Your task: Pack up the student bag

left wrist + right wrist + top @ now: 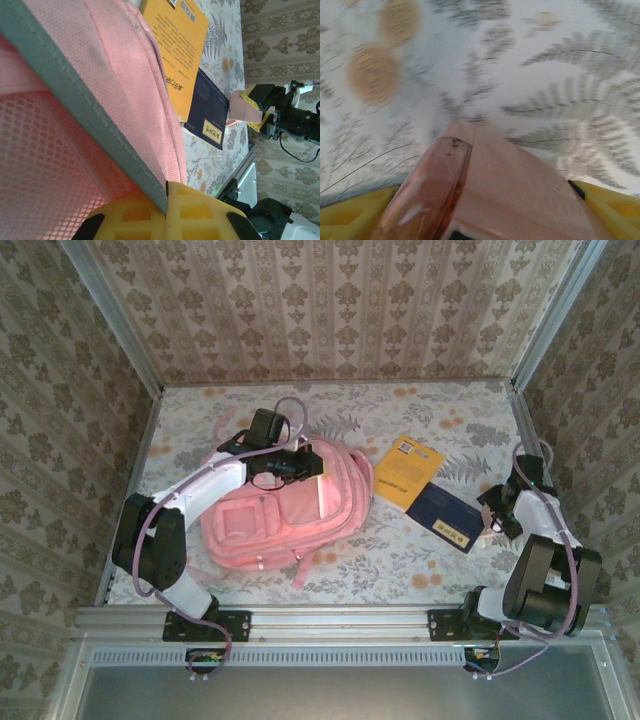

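Note:
The student bag (270, 515), big, pink and soft, lies front up on the left half of the table. My left gripper (285, 465) is at its upper right edge. In the left wrist view that gripper (167, 192) is shut on the bag's grey-trimmed opening edge (75, 90), with pink mesh lining (45, 165) showing beside it. My right gripper (497, 510) is low at the table's right side. Its yellow fingers hold a pale pink case (520, 185) with a clear rounded side, just above the tablecloth. The same case (244, 107) also shows in the left wrist view.
A yellow book (408, 470) lies right of the bag, with a dark blue book (448, 515) against its near right edge. Patterned walls close in the table on three sides. A metal rail (340, 620) runs along the near edge.

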You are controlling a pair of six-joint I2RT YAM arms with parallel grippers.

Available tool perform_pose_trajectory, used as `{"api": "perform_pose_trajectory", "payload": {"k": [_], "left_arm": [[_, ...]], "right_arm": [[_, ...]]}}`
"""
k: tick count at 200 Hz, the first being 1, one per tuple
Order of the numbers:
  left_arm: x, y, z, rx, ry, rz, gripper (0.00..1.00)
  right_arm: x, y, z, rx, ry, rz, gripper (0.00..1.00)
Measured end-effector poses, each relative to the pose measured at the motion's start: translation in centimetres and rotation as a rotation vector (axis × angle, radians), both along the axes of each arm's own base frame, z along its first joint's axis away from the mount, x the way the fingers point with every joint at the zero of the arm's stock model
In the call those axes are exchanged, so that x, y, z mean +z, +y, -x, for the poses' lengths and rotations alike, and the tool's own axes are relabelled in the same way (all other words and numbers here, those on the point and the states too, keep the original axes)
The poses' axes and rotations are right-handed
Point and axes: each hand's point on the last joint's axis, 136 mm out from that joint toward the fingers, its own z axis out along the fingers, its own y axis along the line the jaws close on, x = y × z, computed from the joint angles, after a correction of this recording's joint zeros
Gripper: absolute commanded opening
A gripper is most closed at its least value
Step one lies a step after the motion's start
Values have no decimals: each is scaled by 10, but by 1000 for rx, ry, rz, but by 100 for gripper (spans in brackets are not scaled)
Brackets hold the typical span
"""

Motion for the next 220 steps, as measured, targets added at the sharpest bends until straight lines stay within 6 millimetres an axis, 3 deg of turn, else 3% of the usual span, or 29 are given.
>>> {"api": "perform_pose_trajectory", "payload": {"k": [41,141,165,204,220], "left_arm": [[-1,4,-4,18,-4,-8,0],[-1,5,-5,21,-5,-8,0],[0,8,-8,28,-2,-3,0],[2,11,-8,15,-4,2,0],[7,11,-7,2,-10,-5,0]], "right_arm": [[13,26,-31,236,29,39,70],[11,34,-38,345,131,83,72],[31,47,-38,354,95,98,71],[89,74,-47,405,-89,132,71],[99,89,-48,448,-130,122,72]]}}
